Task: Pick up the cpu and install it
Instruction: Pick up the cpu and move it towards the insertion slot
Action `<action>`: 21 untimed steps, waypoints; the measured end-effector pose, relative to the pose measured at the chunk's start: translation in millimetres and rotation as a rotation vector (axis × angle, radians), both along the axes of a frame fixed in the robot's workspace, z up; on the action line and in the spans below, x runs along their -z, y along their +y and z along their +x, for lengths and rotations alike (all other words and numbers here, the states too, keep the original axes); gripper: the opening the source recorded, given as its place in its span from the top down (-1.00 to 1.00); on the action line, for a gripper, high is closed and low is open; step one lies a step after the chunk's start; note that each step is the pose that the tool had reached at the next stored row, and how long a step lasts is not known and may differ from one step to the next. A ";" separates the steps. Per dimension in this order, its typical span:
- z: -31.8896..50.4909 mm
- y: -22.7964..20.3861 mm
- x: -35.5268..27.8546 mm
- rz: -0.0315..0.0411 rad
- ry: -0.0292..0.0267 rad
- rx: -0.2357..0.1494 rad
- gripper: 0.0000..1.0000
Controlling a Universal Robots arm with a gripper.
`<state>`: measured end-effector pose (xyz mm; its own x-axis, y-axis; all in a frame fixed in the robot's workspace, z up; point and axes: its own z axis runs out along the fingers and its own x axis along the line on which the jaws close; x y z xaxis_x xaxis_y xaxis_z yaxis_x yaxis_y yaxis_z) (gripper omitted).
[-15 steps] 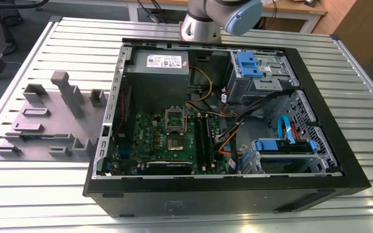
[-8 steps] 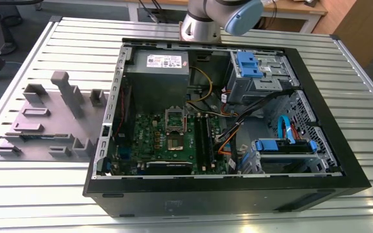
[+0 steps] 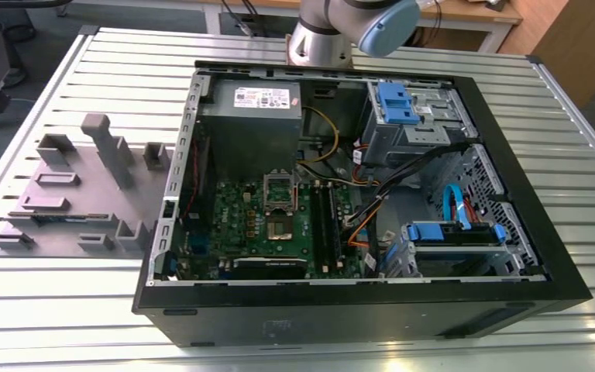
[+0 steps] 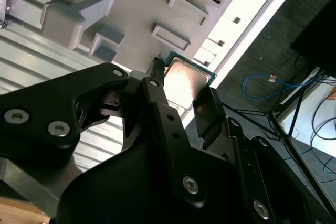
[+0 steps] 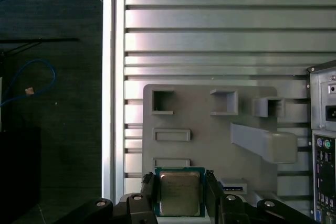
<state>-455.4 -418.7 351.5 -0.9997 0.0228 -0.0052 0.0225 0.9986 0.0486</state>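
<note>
In both wrist views the cpu [image 5: 179, 192] [image 4: 188, 78], a small square chip with a silvery top and green rim, sits between the two black fingers of my gripper [image 5: 180, 184] [image 4: 182, 94]. The gripper is shut on its opposite edges. It hangs well above the grey fixture plate [image 5: 210, 140] [image 4: 131, 3], which lies far below on the slatted table. In the exterior view the open computer case [image 3: 359, 302] holds the green motherboard [image 3: 245, 225]. Its cpu socket [image 3: 278, 225] lies uncovered, with the hinged metal frame [image 3: 280, 186] flipped up behind it. The arm [image 3: 344, 27] rises beyond the case's far side.
The grey power-supply box [image 3: 251, 116] sits in the case's far corner, with drive cages with blue tabs [image 3: 411, 116] and loose cables [image 3: 380, 194] on the exterior view's right. The fixture plate's raised blocks [image 3: 106, 147] stand on the exterior view's left. The table edge [image 5: 109, 77] borders dark floor.
</note>
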 end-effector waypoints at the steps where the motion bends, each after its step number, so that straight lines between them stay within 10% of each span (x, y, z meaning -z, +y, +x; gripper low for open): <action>1: 0.3 0.0 0.0 0.0000 0.0000 0.000 0.06; 21: 16.2 0.0 0.1 0.0000 0.0000 0.000 0.06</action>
<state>-439.2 -418.7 351.4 -0.9997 0.0228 -0.0052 0.0225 0.9986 0.0486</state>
